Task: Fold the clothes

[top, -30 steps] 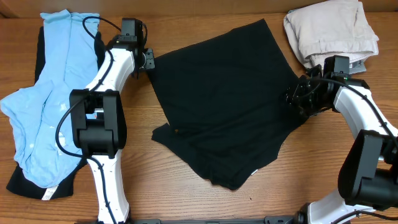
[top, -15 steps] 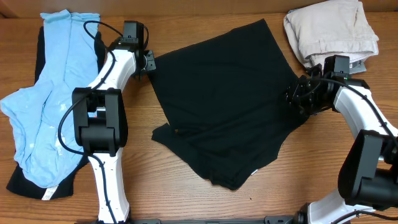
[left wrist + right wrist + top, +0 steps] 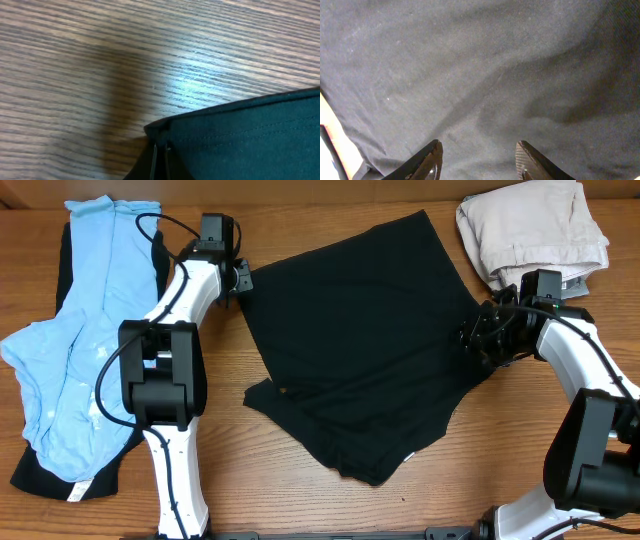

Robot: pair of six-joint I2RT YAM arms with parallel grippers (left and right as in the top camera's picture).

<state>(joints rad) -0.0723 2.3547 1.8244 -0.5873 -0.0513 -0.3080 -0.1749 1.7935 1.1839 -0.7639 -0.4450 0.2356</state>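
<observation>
1. The left claw (image 3: 160, 154) is pressed together, pinching the stitched corner of the black garment (image 3: 360, 340).
2. The right claw (image 3: 481, 162) is spread over the garment's right edge and grips nothing.
3. The garment lies skewed and mostly flat in the middle of the wooden table (image 3: 330, 515), with its near edge rumpled.
4. To fold well, the right claw should probably take a firm hold on its edge first. Both claws should then lift evenly, keeping the cloth taut.
5. A light blue garment (image 3: 80, 370) lies far left and a beige pile (image 3: 535, 230) far right, both clear of the fold.
</observation>
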